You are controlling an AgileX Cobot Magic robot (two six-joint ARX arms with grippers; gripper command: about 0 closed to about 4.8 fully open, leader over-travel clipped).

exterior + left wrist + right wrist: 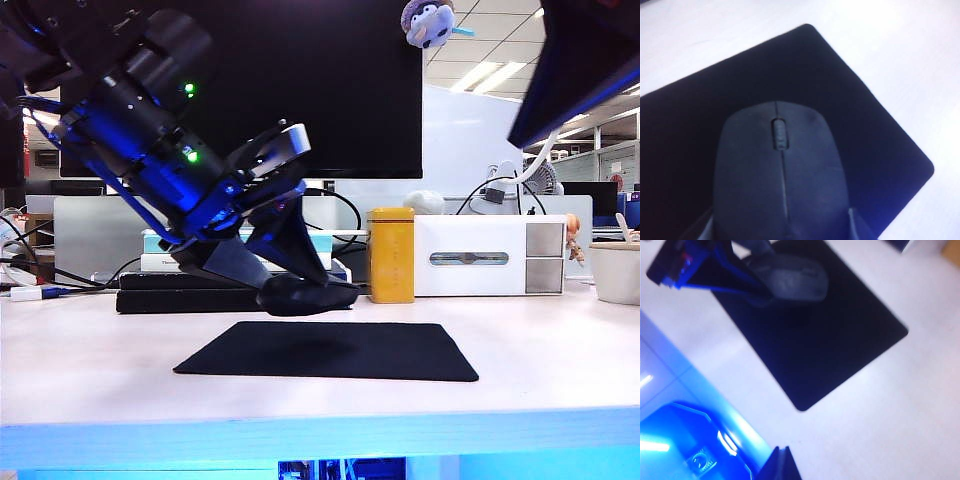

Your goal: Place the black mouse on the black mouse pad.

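Gripping the black mouse (305, 295) between its two fingers, the left pincer (290, 275) slants down from the upper left of the exterior view, its body lit blue with green lights. The mouse hangs in the air above the black mouse pad (330, 351), over the pad's rear left part, not touching it. In the left wrist view the mouse (780, 170) fills the foreground, scroll wheel up, with a finger (857, 227) showing at each side of it and the pad (860, 125) spread beneath. The pad lies flat on the white bench (90, 370). Behind it, from left to right, stand a stack of books (165, 270), a yellow tin (391, 255) and a white box (490, 256). At the upper right, only a dark piece of the right arm (580, 60) shows; one finger of the right pincer (780, 465) pokes into the right wrist view, high above the bench, and the pincer is clenched.
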